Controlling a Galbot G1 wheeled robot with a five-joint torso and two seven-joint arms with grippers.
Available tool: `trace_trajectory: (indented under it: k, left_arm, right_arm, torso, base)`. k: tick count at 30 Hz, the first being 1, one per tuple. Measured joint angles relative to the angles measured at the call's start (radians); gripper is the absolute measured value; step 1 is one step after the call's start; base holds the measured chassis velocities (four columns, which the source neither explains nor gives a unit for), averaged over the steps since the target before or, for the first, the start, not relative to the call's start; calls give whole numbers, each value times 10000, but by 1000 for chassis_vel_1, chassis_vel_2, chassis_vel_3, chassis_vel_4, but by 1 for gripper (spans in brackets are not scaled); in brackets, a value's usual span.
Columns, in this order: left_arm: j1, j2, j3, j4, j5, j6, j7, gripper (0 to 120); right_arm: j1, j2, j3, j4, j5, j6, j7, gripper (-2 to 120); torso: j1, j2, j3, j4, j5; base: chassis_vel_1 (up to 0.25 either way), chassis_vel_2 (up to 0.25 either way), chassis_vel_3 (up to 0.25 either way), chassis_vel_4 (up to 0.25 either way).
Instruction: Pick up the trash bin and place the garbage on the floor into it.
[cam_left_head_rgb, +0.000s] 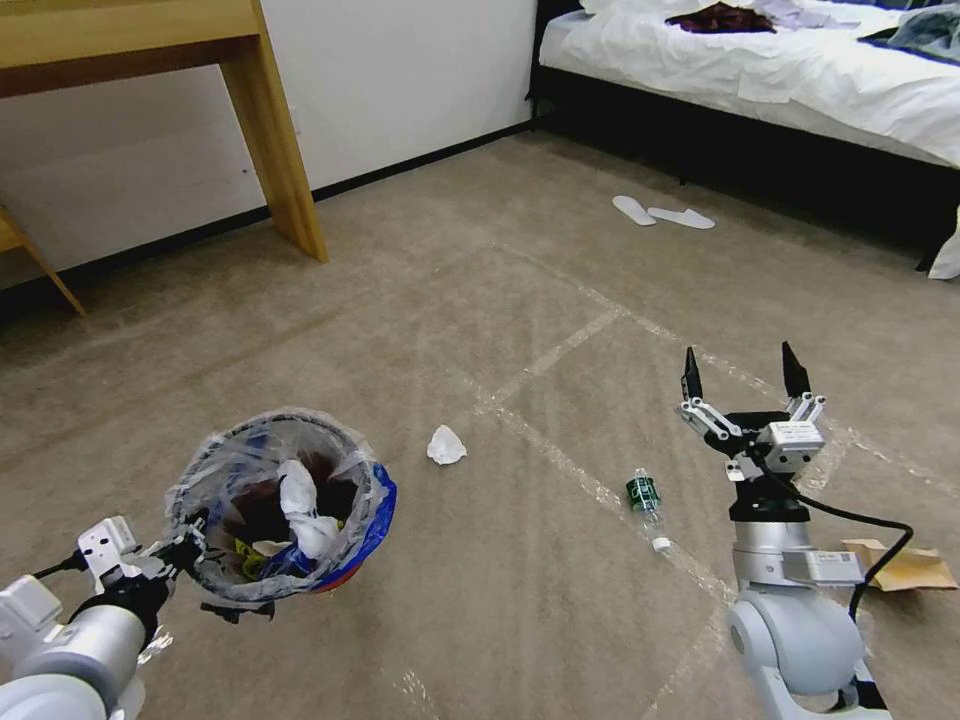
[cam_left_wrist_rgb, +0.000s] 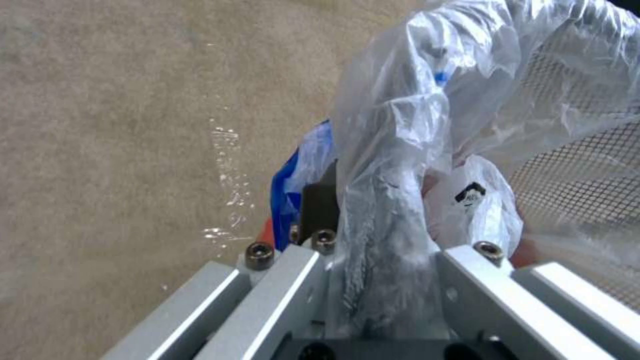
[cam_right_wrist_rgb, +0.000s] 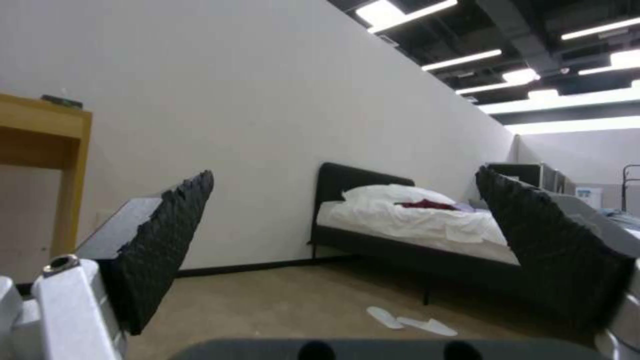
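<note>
Trash bin (cam_left_head_rgb: 285, 505) first, held off the floor (cam_left_head_rgb: 480, 330) at the robot's left: red body, blue rim, crinkled clear liner bulging over the edge, white tissue wads and dark scraps inside. The left gripper (cam_left_head_rgb: 185, 548) clamps its near rim; in the left wrist view the fingers (cam_left_wrist_rgb: 320, 205) are pressed onto rim and bunched liner (cam_left_wrist_rgb: 387, 165) together. A black printed mark shows on a white piece inside, too small to read.

Beige-brown carpet all around, crossed by shiny tape strips. Over on the right, the right gripper (cam_left_head_rgb: 742, 375) hovers above the carpet, pointing up and forward, jaws spread wide with nothing between them, black ridged pads (cam_right_wrist_rgb: 167, 240) well apart.

Next in size, a brown paper bag (cam_left_head_rgb: 905, 565) lies flat by the right arm's base. A clear bottle (cam_left_head_rgb: 645, 500) lies on a tape strip just left of that arm, its green label bearing writing that cannot be made out. Smallest, a white tissue wad (cam_left_head_rgb: 445, 445) sits between bin and bottle.
</note>
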Motion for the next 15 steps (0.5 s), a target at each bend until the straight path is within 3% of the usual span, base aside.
trace_trajectory:
  k: [15]
  left_arm:
    - [35, -34, -2, 43, 41, -10, 1, 1]
  right_arm:
    - [91, 2, -27, -220, 15, 75, 4, 100]
  torso:
    - [1, 0, 0, 1, 0]
  base:
    - [-50, 50, 52, -49]
